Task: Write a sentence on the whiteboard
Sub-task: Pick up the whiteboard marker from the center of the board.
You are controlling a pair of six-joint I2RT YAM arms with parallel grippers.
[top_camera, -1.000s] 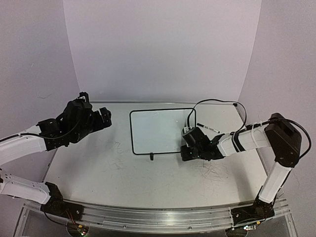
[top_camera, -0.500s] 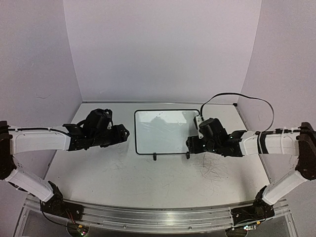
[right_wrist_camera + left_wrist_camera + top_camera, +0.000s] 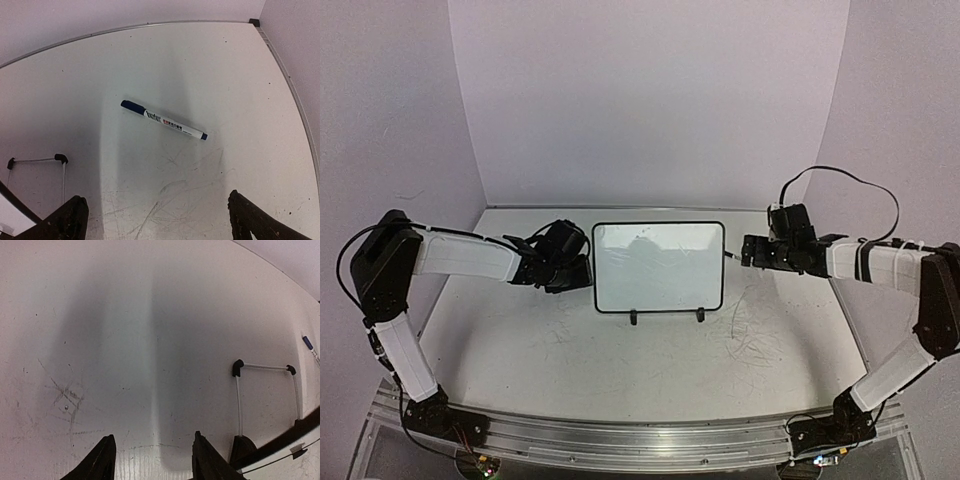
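Scuffed white table carries the whiteboard between left hand and right hand, both spread apart, gripping nothing; a marker lies ahead of the right hand.

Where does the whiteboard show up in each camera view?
Top external: whiteboard mid-frame, its whole face showing.
Left wrist: only its black edge, bottom right.
Right wrist: only a corner, bottom left.
Shared landmark: its black-tipped wire feet, seen in all three views.
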